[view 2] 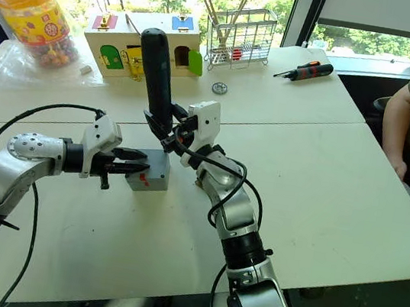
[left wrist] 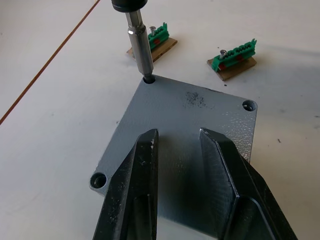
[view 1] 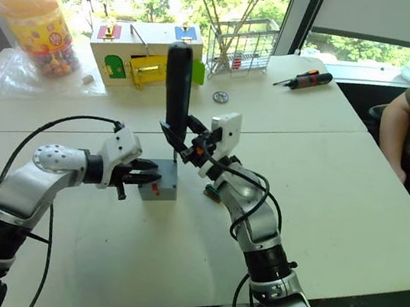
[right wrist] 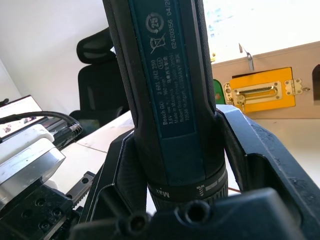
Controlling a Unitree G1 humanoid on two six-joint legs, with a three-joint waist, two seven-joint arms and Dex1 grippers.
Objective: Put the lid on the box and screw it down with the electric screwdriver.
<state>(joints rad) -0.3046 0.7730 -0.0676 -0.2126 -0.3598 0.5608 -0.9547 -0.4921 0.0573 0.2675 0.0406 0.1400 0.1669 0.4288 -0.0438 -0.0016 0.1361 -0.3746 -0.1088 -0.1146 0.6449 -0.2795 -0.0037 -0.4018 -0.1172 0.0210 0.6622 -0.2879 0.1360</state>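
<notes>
the right gripper [view 1: 183, 136] is clamped tight around the electric screwdriver [view 1: 178, 80], which stands almost straight up, top toward 12 o'clock, with its thin bit going down into a corner hole of the lid [left wrist: 185, 145]. the lid already sits on the box [view 1: 160, 182] near the middle of the table [view 1: 352, 199]. the left gripper [view 1: 140, 175], fingers a little apart and holding nothing, rests over the lid from 9 o'clock, so i think it steadies the box while the screw gets driven.

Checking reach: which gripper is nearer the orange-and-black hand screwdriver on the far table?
Right. The right gripper holds the electric screwdriver, closer to the hand screwdriver; the left gripper sits farther away.
</notes>
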